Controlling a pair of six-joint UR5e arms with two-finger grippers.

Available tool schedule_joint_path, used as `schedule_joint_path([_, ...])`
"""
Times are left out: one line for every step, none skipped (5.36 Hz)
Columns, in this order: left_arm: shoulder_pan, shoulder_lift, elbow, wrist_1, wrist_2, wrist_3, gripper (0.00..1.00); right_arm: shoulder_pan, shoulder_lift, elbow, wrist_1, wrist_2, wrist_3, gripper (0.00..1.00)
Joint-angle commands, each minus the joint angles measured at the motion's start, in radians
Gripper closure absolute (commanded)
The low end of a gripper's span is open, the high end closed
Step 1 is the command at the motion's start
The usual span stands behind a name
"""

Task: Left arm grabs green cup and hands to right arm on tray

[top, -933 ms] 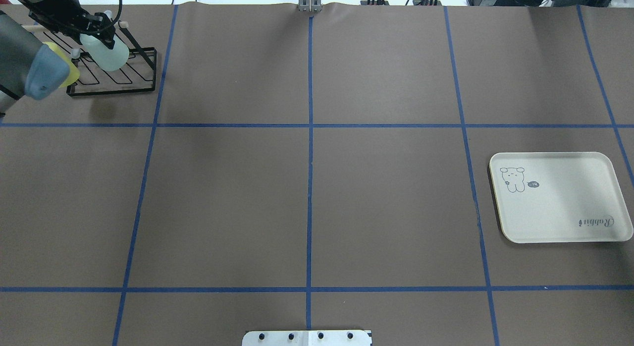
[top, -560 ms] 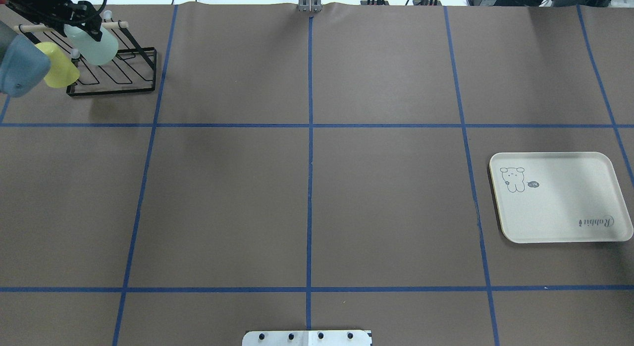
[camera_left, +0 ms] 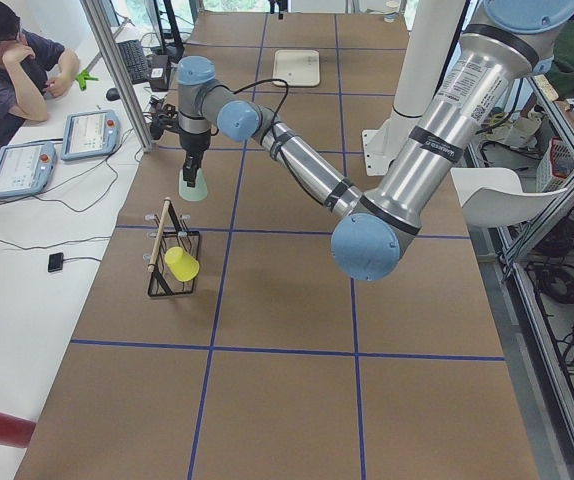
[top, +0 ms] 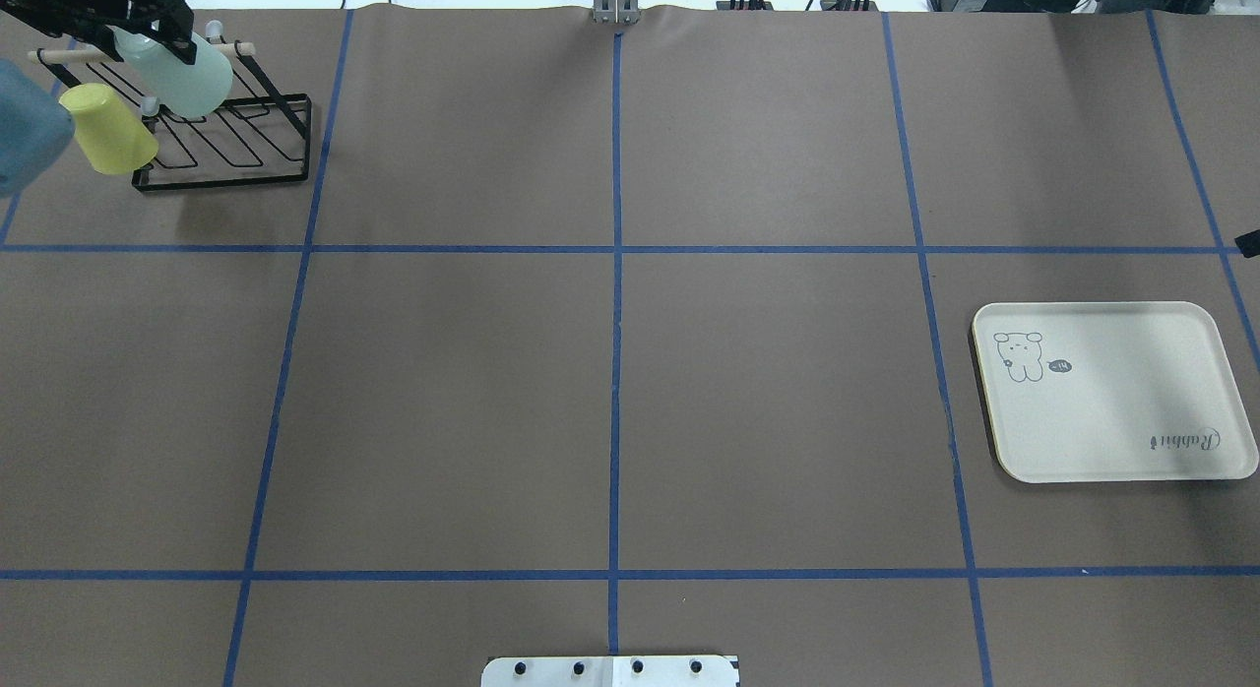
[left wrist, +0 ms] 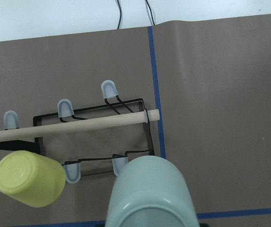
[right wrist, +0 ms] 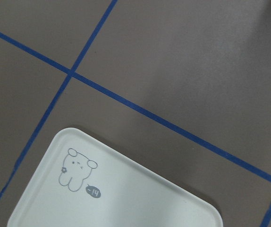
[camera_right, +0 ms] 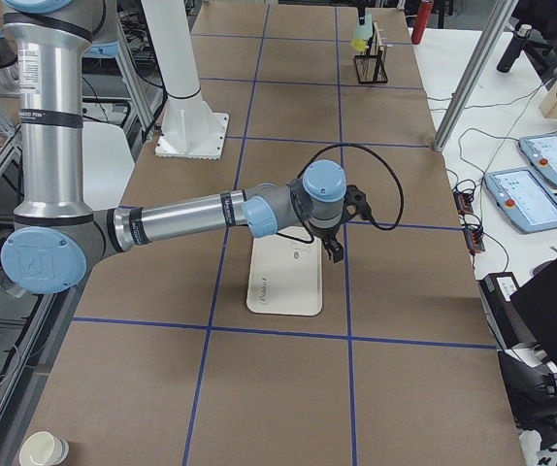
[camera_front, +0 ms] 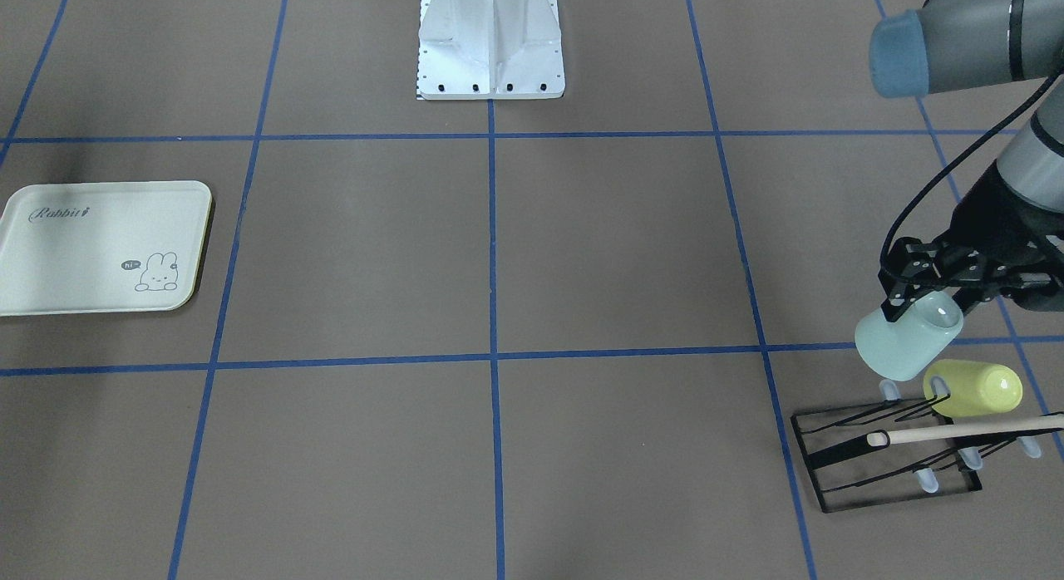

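Green cup [camera_front: 906,344] | tilted, raised just beside the rack [camera_front: 881,464] and yellow cup [camera_front: 972,389], off the pegs [camera_front: 888,389] for carrying | my left gripper [camera_front: 927,307] pinching its upper end | tray [camera_front: 100,239] far across from the rack, my right gripper [camera_right: 335,250] hovering there for the handover, cannot tell if spread

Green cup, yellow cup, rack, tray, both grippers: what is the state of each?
green cup: gripped, tilted, off the rack.
left gripper: shut on the green cup.
yellow cup: hung on a rack peg.
rack: upright, holds one cup.
tray: lying flat, empty.
right gripper: hovering near the tray; open or shut unclear.
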Motion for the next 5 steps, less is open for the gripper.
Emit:
schedule_joint_path([0.11, 0.002, 0.015, -0.138, 0.002, -0.201, 1.0, -0.099, 0.019, -0.006, 0.263, 0.011, 0.41, 0.01])
schedule_joint_path([0.144, 0.002, 0.01, -0.23, 0.002, -0.319, 1.0, -0.147, 0.068, -0.008, 0.397, 0.005, 0.677, 0.01])
schedule_joint_path([0.181, 0.003, -0.001, -0.332, -0.001, -0.452, 1.0, -0.208, 0.114, -0.006, 0.518, -0.027, 0.896, 0.01])
schedule_joint_path([0.212, 0.018, -0.01, -0.482, -0.026, -0.59, 1.0, -0.302, 0.163, 0.0, 0.668, -0.165, 1.162, 0.01])
schedule_joint_path([0.212, 0.023, -0.014, -0.637, -0.144, -0.745, 1.0, -0.375, 0.2, -0.003, 0.885, -0.297, 1.452, 0.01])
